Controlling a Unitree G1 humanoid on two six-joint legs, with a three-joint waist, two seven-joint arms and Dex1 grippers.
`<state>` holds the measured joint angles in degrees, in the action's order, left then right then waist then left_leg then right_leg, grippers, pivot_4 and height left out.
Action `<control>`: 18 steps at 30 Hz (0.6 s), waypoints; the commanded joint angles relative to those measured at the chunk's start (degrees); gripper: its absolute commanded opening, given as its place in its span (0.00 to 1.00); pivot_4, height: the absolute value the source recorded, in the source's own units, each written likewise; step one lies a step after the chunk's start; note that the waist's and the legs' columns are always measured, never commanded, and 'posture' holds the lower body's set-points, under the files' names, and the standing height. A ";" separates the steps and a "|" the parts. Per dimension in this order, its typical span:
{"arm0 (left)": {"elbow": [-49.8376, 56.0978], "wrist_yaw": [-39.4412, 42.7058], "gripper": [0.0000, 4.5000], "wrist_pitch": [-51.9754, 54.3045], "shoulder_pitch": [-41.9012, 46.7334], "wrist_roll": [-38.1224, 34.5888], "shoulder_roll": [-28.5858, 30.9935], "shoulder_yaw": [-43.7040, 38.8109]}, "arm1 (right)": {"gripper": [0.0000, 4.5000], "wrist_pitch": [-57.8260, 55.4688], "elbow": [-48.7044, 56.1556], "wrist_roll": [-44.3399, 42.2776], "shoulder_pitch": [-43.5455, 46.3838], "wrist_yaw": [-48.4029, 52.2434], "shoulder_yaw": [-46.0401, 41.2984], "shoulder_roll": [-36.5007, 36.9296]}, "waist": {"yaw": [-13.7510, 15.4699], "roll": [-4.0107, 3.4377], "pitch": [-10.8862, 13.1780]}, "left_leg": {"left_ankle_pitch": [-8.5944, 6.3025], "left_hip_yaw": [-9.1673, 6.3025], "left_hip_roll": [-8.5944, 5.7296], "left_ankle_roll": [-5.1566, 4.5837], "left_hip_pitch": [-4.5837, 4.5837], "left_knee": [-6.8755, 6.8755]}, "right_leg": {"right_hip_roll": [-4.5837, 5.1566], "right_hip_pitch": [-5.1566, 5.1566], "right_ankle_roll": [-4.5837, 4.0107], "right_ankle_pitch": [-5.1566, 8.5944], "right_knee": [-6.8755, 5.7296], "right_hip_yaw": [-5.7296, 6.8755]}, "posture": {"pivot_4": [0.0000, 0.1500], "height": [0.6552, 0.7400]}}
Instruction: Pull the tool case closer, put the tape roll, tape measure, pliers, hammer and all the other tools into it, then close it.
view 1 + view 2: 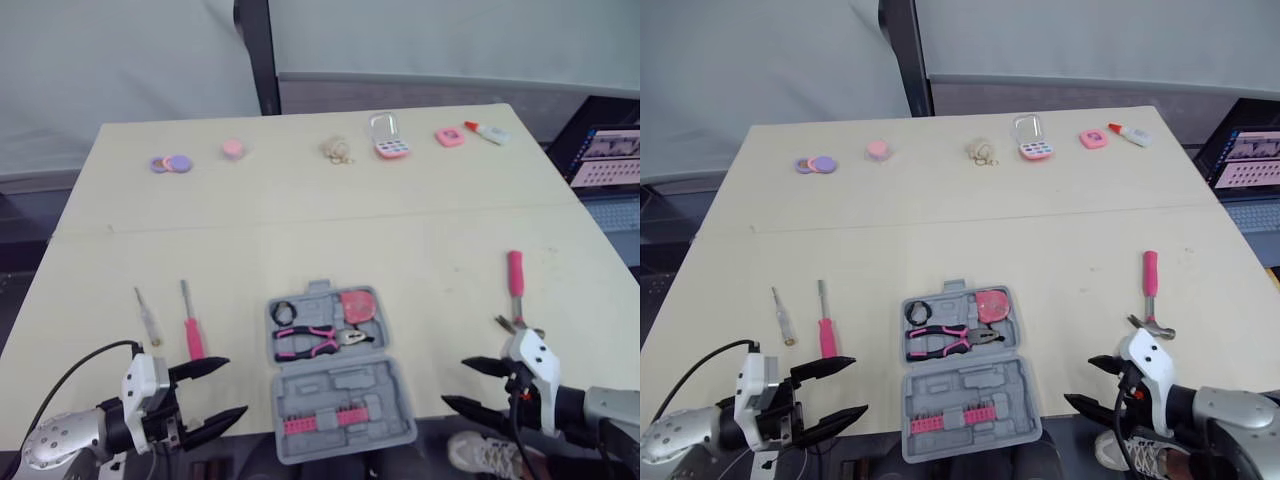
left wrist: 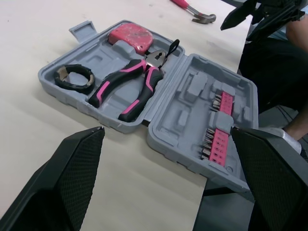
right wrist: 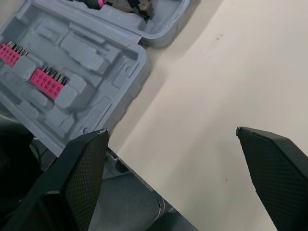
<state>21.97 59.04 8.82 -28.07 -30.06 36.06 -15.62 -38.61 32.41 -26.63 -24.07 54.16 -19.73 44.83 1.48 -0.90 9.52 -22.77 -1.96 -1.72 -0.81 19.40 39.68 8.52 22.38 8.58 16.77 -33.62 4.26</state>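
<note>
My left gripper [image 1: 236, 386] and right gripper [image 1: 453, 384] wide open, empty, open tool case [image 1: 340, 385] between, hammer [image 1: 515, 275] at its 2 o'clock

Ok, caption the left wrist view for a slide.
Open fingers frame the open tool case holding tape roll, pliers and tape measure.

You were in what looked like a lab or test room rather than a real workshop. The case [image 1: 335, 375] lay open on a plain pale table [image 1: 300, 230]. Far beyond the case, small props [image 1: 340, 150] stood in a neat row along the table's back edge, among them discs [image 1: 170, 163], a toy phone [image 1: 388, 137] and a glue bottle [image 1: 487, 131]. Behind that row hung pale blank screens [image 1: 130, 60] split by a dark post [image 1: 258, 55]. Off the table, right of and beyond the hammer [image 1: 515, 275], a lit monitor [image 1: 607, 155] showed rows of small pictures.
</note>
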 commanded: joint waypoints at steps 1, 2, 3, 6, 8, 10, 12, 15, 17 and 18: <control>1.12 -1.04 1.00 -0.24 0.21 -0.33 -0.26 -0.56 | 0.99 1.45 0.92 -0.82 -1.20 -0.57 -3.23 -0.07 | 0.02 0.00 0.00 | 0.00 0.00 0.00 0.00 0.00 0.00 | 0.00 0.00 0.00 0.00 0.00 0.00 | 1.00 1.00; 1.12 -1.30 1.00 -0.06 0.53 -0.71 -0.47 -0.43 | 0.99 1.41 1.19 -1.11 -1.53 -0.53 -3.61 -0.11 | 0.00 0.01 0.00 | 0.00 0.00 0.00 0.00 0.00 0.00 | 0.00 0.00 0.00 0.00 0.00 0.00 | 1.00 1.00; 1.18 -1.48 1.00 0.05 0.80 -1.15 -0.77 -0.25 | 0.99 1.44 1.48 -1.38 -1.90 -0.40 -3.90 -0.09 | 0.00 0.00 0.00 | 0.00 0.00 0.00 -0.01 0.00 0.00 | 0.00 0.00 0.00 0.00 0.00 0.00 | 1.00 1.00; 1.52 -1.54 1.00 0.17 1.18 -1.24 -1.12 0.65 | 0.99 1.63 1.60 -1.71 -2.01 -0.37 -4.13 0.06 | 0.01 0.00 0.00 | 0.00 0.01 -0.01 -0.01 0.00 0.00 | 0.00 0.00 0.00 0.00 -0.01 -0.01 | 1.00 1.00; 1.64 -1.74 1.00 -0.33 1.42 -0.80 -1.64 1.03 | 0.99 1.79 1.49 -1.88 -1.89 -0.46 -4.45 0.09 | 0.00 0.00 0.00 | 0.00 0.02 -0.01 -0.01 -0.01 0.00 | 0.00 0.00 0.00 0.00 -0.02 -0.01 | 1.00 1.00; 1.75 -1.86 1.00 -0.62 1.38 -0.68 -2.02 1.29 | 0.99 1.97 1.48 -1.95 -2.10 -0.25 -4.85 0.16 | -0.01 0.00 0.00 | 0.00 0.03 -0.01 -0.01 -0.01 0.00 | -0.01 0.00 0.00 0.00 -0.03 -0.01 | 1.00 1.00; 1.75 -1.79 1.00 -0.81 1.17 -0.55 -2.19 1.58 | 0.99 2.20 1.46 -1.80 -2.40 -0.02 -5.02 0.28 | 0.00 0.00 0.00 | 0.00 0.03 -0.01 -0.01 -0.02 0.00 | -0.01 0.00 0.00 0.00 -0.03 -0.01 | 1.00 1.00; 1.42 -1.56 1.00 -1.77 0.76 0.02 -2.47 1.99 | 0.99 2.41 1.45 -1.77 -2.50 0.08 -5.03 0.39 | 0.01 0.00 0.00 | 0.00 0.04 -0.01 -0.01 -0.02 0.00 | -0.01 -0.01 0.00 0.00 -0.03 -0.02 | 1.00 1.00; 1.21 -1.43 1.00 -2.23 0.59 0.08 -2.60 2.16 | 0.99 2.51 1.58 -1.80 -2.68 0.09 -5.02 0.37 | 0.00 0.00 0.00 | 0.00 0.04 -0.01 -0.01 -0.02 0.00 | -0.01 -0.01 0.00 0.00 -0.03 -0.02 | 1.00 1.00; 1.08 -1.43 1.00 -2.49 0.54 0.09 -2.67 2.24 | 0.99 2.61 1.69 -1.80 -2.86 0.13 -5.02 0.33 | 0.00 0.00 0.00 | 0.00 0.04 -0.01 -0.01 -0.02 0.00 | -0.01 -0.01 0.00 0.00 -0.03 -0.02 | 1.00 1.00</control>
<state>21.99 57.22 7.45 -26.82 -29.97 33.73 -13.34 -36.99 32.35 -27.30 -26.22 54.06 -22.93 44.86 1.49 -0.90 9.52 -22.77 -1.92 -1.73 -0.82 19.38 39.68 8.52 22.37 8.58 16.77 -33.65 4.24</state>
